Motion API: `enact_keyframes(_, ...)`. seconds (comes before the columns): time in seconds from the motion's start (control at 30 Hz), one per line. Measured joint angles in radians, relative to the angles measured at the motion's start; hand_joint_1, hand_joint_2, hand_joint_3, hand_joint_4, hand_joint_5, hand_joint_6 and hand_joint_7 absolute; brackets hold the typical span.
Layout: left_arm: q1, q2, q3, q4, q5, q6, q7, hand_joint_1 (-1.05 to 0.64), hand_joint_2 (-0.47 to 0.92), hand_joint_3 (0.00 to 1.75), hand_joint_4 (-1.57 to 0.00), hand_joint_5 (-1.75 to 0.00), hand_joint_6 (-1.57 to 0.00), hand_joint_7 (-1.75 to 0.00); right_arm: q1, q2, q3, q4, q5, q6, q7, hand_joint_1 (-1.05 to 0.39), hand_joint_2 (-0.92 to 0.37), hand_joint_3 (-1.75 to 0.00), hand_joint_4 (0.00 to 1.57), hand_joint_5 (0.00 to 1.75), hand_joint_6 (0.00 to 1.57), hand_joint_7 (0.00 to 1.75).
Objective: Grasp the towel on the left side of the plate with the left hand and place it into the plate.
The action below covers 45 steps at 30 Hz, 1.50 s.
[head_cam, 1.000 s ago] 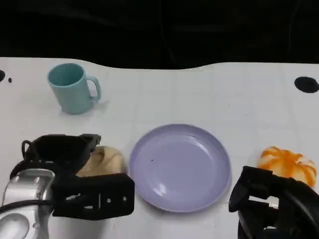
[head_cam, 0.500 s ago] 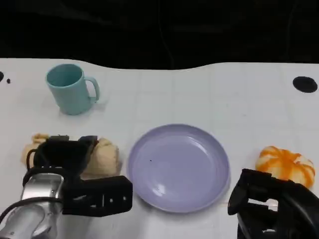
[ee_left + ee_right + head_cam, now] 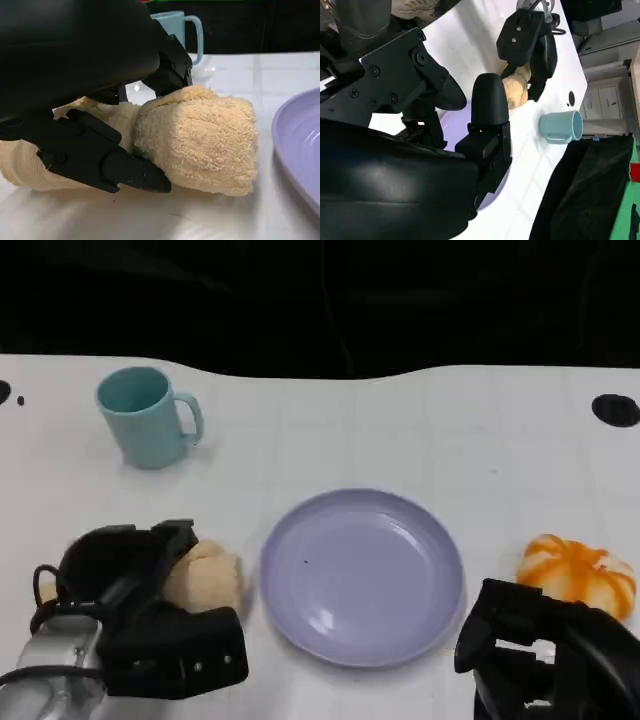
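A beige towel (image 3: 205,575) lies bunched on the white table, just left of the lavender plate (image 3: 360,575). My left hand (image 3: 130,600) sits over the towel's left part and grips it. In the left wrist view the black fingers (image 3: 130,172) close around the towel (image 3: 200,135) from both sides, and its thick folded end sticks out toward the plate's rim (image 3: 300,140). A scrap of towel shows behind the hand. My right hand (image 3: 540,660) is held above the table's near right, holding nothing.
A teal mug (image 3: 145,415) stands at the back left, behind the towel. An orange and white pumpkin-like object (image 3: 578,572) lies right of the plate, close to my right hand. A black spot (image 3: 614,408) marks the far right of the table.
My left hand has come down to the table and closed on the towel, bunching it. The right hand has stayed put.
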Motion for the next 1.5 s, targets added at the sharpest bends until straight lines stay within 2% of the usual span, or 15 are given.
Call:
enact_keyframes(0.13, 0.022, 0.003, 0.042, -0.065, -0.04, -0.034, 0.014, -0.22, 0.9, 0.2, -0.83, -1.75, -0.57, -1.74, -0.001, -0.001, 0.001, 0.0, -0.003, 0.0, 0.0, -0.1, -0.51, -1.28, 0.72, 1.75, 0.65, 1.56)
enact_keyframes(0.2, 0.029, 0.003, 0.071, -0.108, -0.062, -0.051, 0.023, -0.19, 0.65, 0.75, -0.87, -1.75, -0.62, -1.75, -0.001, -0.001, 0.001, 0.0, -0.003, 0.0, -0.001, -0.1, -0.51, -1.27, 0.72, 1.75, 0.65, 1.56)
enact_keyframes(0.27, 0.035, 0.003, 0.089, -0.154, -0.074, -0.057, 0.029, -0.2, 0.55, 0.98, -0.88, -1.75, -0.62, -1.75, -0.001, -0.002, 0.002, 0.0, -0.006, 0.0, -0.001, -0.1, -0.51, -1.28, 0.72, 1.75, 0.65, 1.56)
enact_keyframes(0.33, 0.047, 0.0, 0.097, -0.209, -0.079, -0.058, 0.03, -0.21, 0.51, 1.09, -0.89, -1.75, -0.63, -1.75, -0.001, -0.002, 0.002, 0.0, -0.007, 0.0, -0.001, -0.1, -0.51, -1.28, 0.72, 1.75, 0.65, 1.56)
enact_keyframes(0.53, 0.058, -0.044, 0.102, -0.39, -0.091, -0.021, -0.044, -0.18, 0.45, 1.15, -0.89, -1.75, -0.65, -1.75, -0.002, -0.003, 0.001, 0.0, -0.008, 0.0, 0.0, -0.11, -0.51, -1.27, 0.72, 1.75, 0.64, 1.57)
enact_keyframes(0.7, 0.038, -0.091, 0.046, -0.471, -0.073, -0.021, -0.109, -0.25, 0.46, 1.23, -0.93, -1.75, -0.68, -1.75, -0.002, -0.003, 0.002, 0.0, -0.008, 0.003, -0.001, -0.1, -0.52, -1.27, 0.72, 1.75, 0.64, 1.56)
enact_keyframes(0.77, 0.017, -0.119, 0.022, -0.484, -0.069, -0.018, -0.136, -0.23, 0.41, 1.19, -0.94, -1.75, -0.68, -1.75, -0.002, -0.003, 0.002, 0.0, -0.008, 0.003, -0.001, -0.1, -0.52, -1.27, 0.72, 1.75, 0.64, 1.56)
enact_keyframes(0.97, -0.046, -0.203, -0.042, -0.481, -0.044, 0.028, -0.201, -0.23, 0.46, 1.2, -0.93, -1.75, -0.74, -1.63, 0.001, -0.003, 0.006, 0.0, -0.008, 0.003, -0.001, -0.11, -0.52, -1.27, 0.72, 1.75, 0.64, 1.57)
enact_keyframes(1.07, -0.062, -0.228, -0.068, -0.461, -0.03, 0.061, -0.234, -0.23, 0.42, 1.17, -0.92, -1.75, -0.78, -1.51, 0.002, -0.003, 0.008, -0.001, -0.008, 0.003, -0.001, -0.11, -0.52, -1.27, 0.73, 1.75, 0.65, 1.57)
enact_keyframes(1.13, -0.071, -0.241, -0.085, -0.449, -0.023, 0.078, -0.25, -0.24, 0.44, 1.11, -0.86, -1.75, -0.81, -1.31, 0.002, -0.003, 0.009, -0.001, -0.008, 0.003, -0.001, -0.1, -0.52, -1.27, 0.73, 1.75, 0.65, 1.57)
enact_keyframes(1.23, -0.073, -0.261, -0.108, -0.435, -0.007, 0.109, -0.282, -0.3, 0.69, 0.63, -0.68, -1.45, -0.83, -0.77, 0.001, -0.003, 0.01, -0.006, -0.008, 0.003, -0.001, -0.1, -0.52, -1.27, 0.73, 1.75, 0.65, 1.57)
enact_keyframes(1.3, -0.073, -0.266, -0.121, -0.434, 0.002, 0.134, -0.314, -0.36, 0.86, 0.31, -0.52, -1.29, -0.7, -0.42, 0.001, -0.003, 0.01, -0.007, -0.008, 0.003, -0.001, -0.1, -0.52, -1.27, 0.74, 1.75, 0.65, 1.57)
enact_keyframes(1.37, -0.073, -0.266, -0.131, -0.438, 0.016, 0.163, -0.354, -0.42, 0.91, 0.23, -0.39, -1.02, -0.58, -0.21, 0.001, -0.003, 0.01, -0.007, -0.007, 0.003, -0.001, -0.1, -0.52, -1.27, 0.74, 1.75, 0.65, 1.57)
enact_keyframes(1.4, -0.073, -0.262, -0.136, -0.443, 0.027, 0.179, -0.376, -0.48, 0.91, 0.2, -0.31, -0.76, -0.49, -0.1, 0.001, -0.003, 0.01, -0.007, -0.007, 0.003, -0.001, -0.1, -0.52, -1.27, 0.74, 1.75, 0.65, 1.57)
enact_keyframes(1.5, -0.073, -0.25, -0.157, -0.466, 0.069, 0.216, -0.428, -0.6, 0.92, 0.15, -0.18, -0.48, -0.31, -0.01, 0.001, -0.003, 0.01, -0.007, -0.006, 0.003, 0.0, -0.1, -0.51, -1.27, 0.74, 1.75, 0.65, 1.57)
